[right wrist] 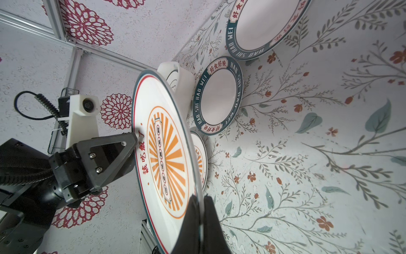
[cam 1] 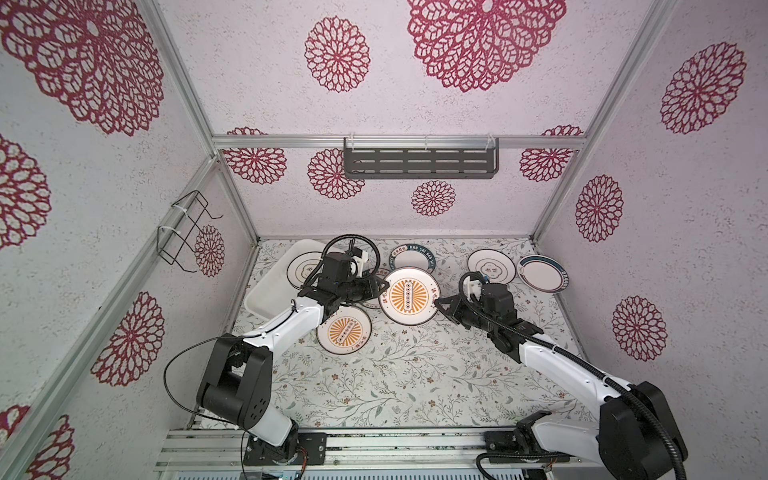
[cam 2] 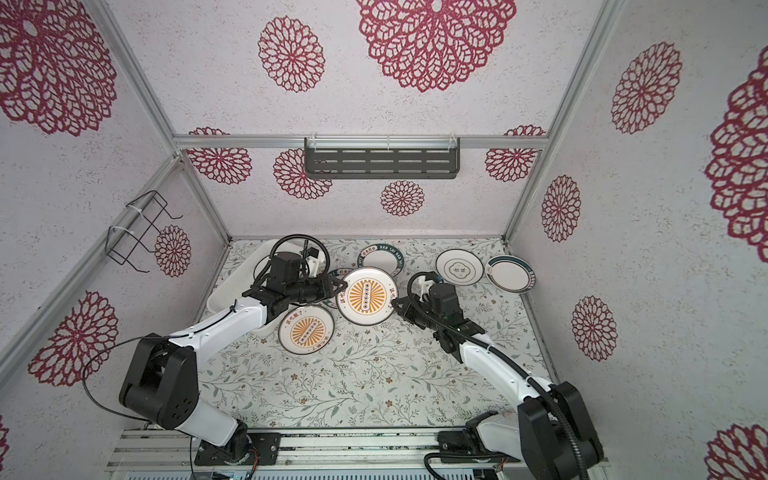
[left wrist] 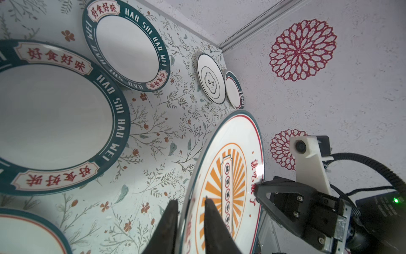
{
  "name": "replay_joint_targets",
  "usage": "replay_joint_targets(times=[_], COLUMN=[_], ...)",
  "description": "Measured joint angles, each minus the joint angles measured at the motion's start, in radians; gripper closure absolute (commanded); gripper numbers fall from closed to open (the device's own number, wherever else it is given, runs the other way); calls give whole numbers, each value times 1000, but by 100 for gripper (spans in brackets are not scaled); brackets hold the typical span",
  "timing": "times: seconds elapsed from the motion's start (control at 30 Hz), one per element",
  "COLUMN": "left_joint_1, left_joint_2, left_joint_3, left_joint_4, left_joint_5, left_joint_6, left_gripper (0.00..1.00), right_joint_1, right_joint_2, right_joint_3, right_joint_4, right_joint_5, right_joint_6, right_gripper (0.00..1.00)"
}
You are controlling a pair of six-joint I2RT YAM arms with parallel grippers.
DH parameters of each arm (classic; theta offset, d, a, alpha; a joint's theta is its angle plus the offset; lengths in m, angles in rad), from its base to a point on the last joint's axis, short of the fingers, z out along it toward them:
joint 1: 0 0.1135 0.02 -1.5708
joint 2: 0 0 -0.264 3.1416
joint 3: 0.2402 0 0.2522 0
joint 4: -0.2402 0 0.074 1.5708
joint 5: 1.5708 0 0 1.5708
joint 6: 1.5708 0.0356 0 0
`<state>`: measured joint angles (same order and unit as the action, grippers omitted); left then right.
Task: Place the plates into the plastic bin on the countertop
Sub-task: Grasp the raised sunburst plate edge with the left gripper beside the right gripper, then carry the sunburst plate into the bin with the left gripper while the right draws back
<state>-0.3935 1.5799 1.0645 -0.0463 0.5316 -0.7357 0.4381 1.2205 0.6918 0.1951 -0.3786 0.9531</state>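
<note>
Large sunburst plate [cam 1: 409, 296] raised above the tabletop [cam 1: 415, 374], left claw [cam 1: 384, 286] closing and right claw [cam 1: 437, 303] clamped on opposite rims; the plastic bin [cam 1: 270, 289] lies leftward, nearer the left arm.

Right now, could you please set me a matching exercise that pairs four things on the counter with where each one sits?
Things:
1. large sunburst plate
2. small sunburst plate
3. plastic bin
4. thin-teal-rimmed plate

Places:
A. at the left edge of the countertop, holding a ringed plate
B. farthest right on the countertop
C. raised, between the left gripper and the right gripper
D. lying flat on the countertop, in front of the bin

Pairs: 1-C, 2-D, 3-A, 4-B
</note>
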Motion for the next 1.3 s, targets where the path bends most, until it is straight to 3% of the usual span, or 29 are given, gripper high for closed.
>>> replay_joint_targets(times=[0.17, 0.2, 0.27, 0.37, 0.43, 0.57, 0.97, 1.3], left_joint_1=[7, 7, 8, 11, 13, 22, 59, 205], left_joint_2=[18, 23, 29, 38, 42, 42, 42, 29], left_joint_3=[0, 0, 0, -1, -1, -1, -1, -1], left_joint_4=[28, 36, 50, 64, 71, 78, 85, 21], left_joint_5=[37, 42, 50, 51, 51, 50, 58, 32], left_joint_6=[-22, -28, -43, -69, -85, -104, -127, -129], left_gripper=[95, 96, 98, 99, 99, 99, 99, 98], right_joint_1=[-14, -15, -17, -14, -11, -10, -10, -9], right_joint_2=[0, 0, 0, -6, -13, -20, -15, 34], right_joint_3=[-16, -17, -25, -36, -37, -37, -21, 39], right_joint_4=[33, 34, 53, 91, 107, 123, 111, 177], right_joint_5=[13, 17, 19, 17, 18, 31, 42, 29], right_joint_6=[35, 37, 40, 37, 33, 23, -3, -29], right_gripper=[100, 95, 70, 50, 25, 1, 1, 1])
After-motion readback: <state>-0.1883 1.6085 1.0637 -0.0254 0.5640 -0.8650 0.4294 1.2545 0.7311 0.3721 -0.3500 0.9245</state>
